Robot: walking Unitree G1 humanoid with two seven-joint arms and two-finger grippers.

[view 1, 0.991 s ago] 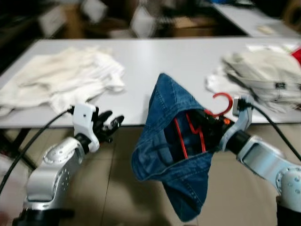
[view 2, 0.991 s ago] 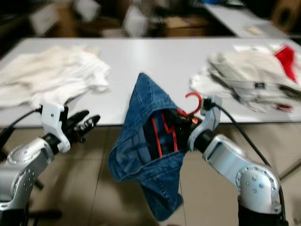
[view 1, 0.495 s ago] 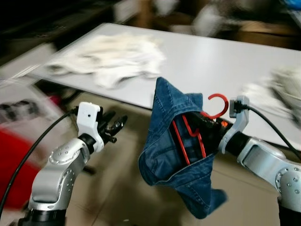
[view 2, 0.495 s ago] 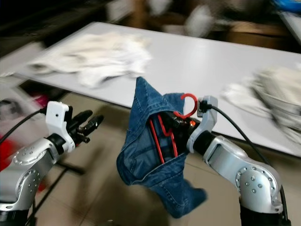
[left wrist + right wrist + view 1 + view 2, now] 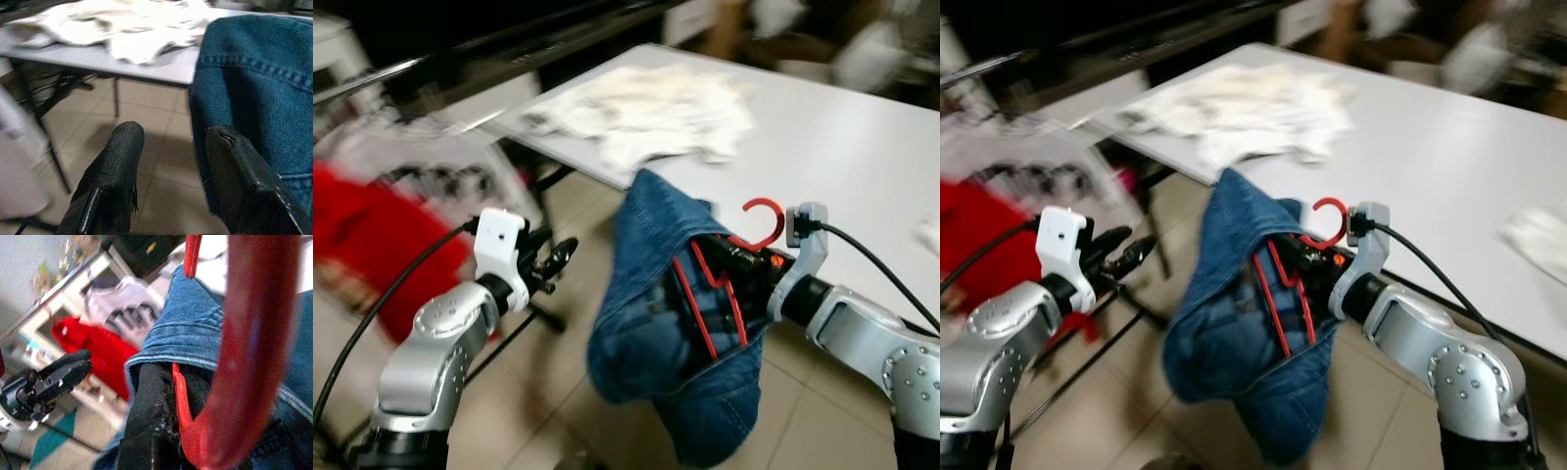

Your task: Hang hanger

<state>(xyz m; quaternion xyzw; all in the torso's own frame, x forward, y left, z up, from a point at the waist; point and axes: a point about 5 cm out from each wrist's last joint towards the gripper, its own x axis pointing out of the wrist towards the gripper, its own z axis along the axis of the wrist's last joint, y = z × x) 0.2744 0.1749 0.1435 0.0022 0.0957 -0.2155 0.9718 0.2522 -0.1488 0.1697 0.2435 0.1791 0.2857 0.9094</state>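
The red hanger [image 5: 724, 284] — denim garment [image 5: 651, 333] draped over it — was clamped in the right gripper [image 5: 742, 266]. The left gripper [image 5: 171, 166] was held apart and empty; by all appearances the hanging itself was not yet done — a metal rail [image 5: 382, 73] was visible to the left.

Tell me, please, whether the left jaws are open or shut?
Open: left gripper shows floor between its separated jaws, holding nothing.

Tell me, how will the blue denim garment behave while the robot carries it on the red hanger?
The denim garment sags in folds, so it is probably floppy and may swing. Bunched unevenly on the red hanger, held by the right gripper, it might slide off.
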